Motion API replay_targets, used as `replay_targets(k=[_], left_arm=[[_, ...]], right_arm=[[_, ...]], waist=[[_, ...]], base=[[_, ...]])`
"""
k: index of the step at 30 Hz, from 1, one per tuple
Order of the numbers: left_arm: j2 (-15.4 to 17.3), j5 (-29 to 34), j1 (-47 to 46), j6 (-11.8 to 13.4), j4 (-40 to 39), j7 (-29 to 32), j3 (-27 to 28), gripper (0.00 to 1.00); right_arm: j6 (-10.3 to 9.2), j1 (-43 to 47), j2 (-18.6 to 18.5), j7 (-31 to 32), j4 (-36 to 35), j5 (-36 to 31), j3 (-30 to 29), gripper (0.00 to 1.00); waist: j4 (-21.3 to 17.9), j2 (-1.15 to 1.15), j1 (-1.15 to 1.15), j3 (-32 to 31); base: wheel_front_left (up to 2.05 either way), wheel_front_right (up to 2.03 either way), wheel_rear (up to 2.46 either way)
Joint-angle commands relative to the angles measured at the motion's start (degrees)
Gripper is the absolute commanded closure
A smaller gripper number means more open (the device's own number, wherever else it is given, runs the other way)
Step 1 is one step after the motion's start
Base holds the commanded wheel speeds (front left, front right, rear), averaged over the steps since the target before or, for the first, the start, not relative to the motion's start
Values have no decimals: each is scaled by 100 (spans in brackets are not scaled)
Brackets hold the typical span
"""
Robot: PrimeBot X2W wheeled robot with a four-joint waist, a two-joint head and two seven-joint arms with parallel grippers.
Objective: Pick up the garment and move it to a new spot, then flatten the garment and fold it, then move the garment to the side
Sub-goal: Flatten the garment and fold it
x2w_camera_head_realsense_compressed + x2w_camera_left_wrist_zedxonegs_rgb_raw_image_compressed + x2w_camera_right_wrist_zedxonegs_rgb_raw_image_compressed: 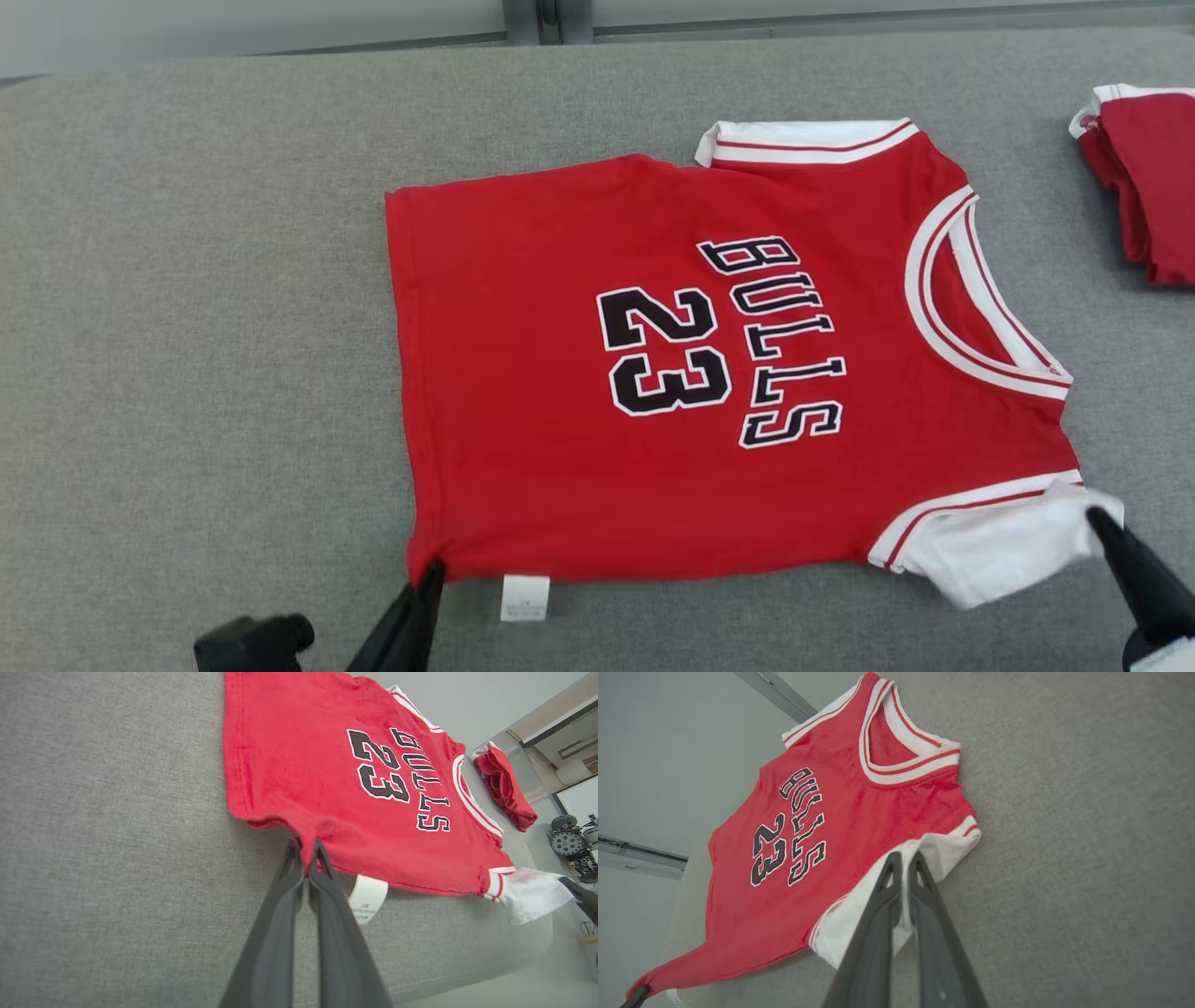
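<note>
**Head view:** the red Bulls 23 jersey [672,392] lies spread on the grey padded tabletop [187,280], toward its far edge. The left gripper [431,571] and right gripper [1094,516] hold its near corners, probably to keep it taut for folding. Both gripper bodies are cut off.

**Left wrist view:** jaws pinched tight on the hem corner [280,821], beside the care label [368,896].

**Right wrist view:** jaws clamped on the white sleeve [945,851].

Shirt [541,448]: red; "BULLS" and "23" in black, outlined white.
Collar [934,308]: white, thin red stripes.
Sleeve [999,546]: white, with a white band striped red.
Label [525,597]: white, faint grey print.
Table cover [187,327]: grey, fine woven fleck.
Second garment [1153,177]: red, white edging.
Left gripper [433,568], right gripper [1093,514]: black fingers.
</note>
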Motion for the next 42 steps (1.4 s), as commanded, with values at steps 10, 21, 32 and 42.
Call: replay_targets(k=[10,21,32,42], left_arm=[[-56,127,-2388,119,846,1146,-51,100],[-219,575,-2725,470,1601,747,-65,0],[-241,207,-1599,635,951,575,50,0],[-484,-123,-1983,111,1927,829,-303,100]], right_arm=[[2,-2877,-251,1257,776,-847,30,100],[1,-3547,-415,922,1073,-1714,230,0],[2,-2248,-1234,1012,682,-2090,299,0],[1,-3012,-1204,1404,1839,-1617,976,100]], waist=[[211,0,1,679],[109,0,1,697],[-40,0,1,917],[46,0,1,1109]], base=[[0,0,0],[0,0,0],[0,0,0],[0,0,0]])
